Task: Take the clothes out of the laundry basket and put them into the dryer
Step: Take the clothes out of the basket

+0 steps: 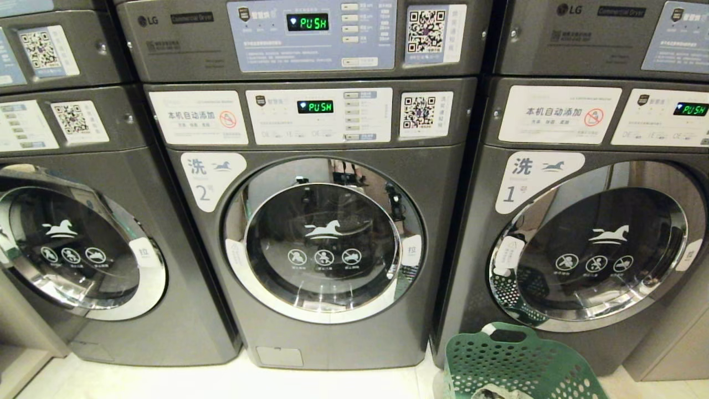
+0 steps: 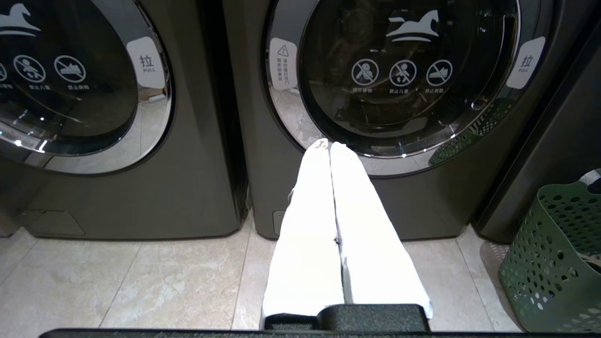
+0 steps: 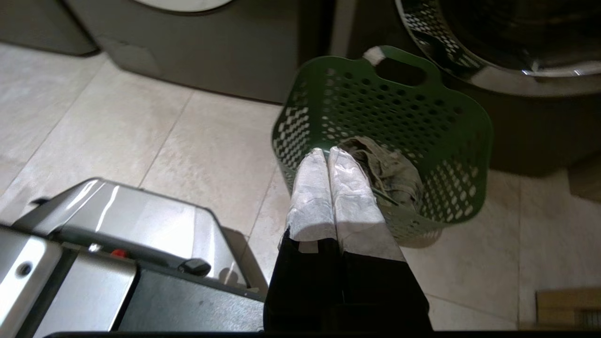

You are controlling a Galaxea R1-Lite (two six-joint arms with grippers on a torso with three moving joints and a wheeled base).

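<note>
A green perforated laundry basket (image 1: 518, 363) stands on the floor before the right-hand machine; it also shows in both wrist views (image 3: 413, 122) (image 2: 558, 249). Grey-beige clothes (image 3: 389, 171) lie bunched inside it. Three grey front-loading machines face me, their round glass doors closed; the middle one (image 1: 324, 244) is marked 2, the right one (image 1: 595, 246) marked 1. My right gripper (image 3: 327, 151) hangs shut and empty above the basket's near rim. My left gripper (image 2: 328, 144) is shut, empty, pointing at the lower door of a machine (image 2: 404, 80). Neither arm shows in the head view.
Pale floor tiles (image 2: 141, 281) run in front of the machines. Part of my own base (image 3: 117, 263) sits low beside the right gripper. Upper units with lit green displays (image 1: 307, 22) are stacked above the machines. A cardboard-coloured object (image 3: 568, 305) lies on the floor to one side.
</note>
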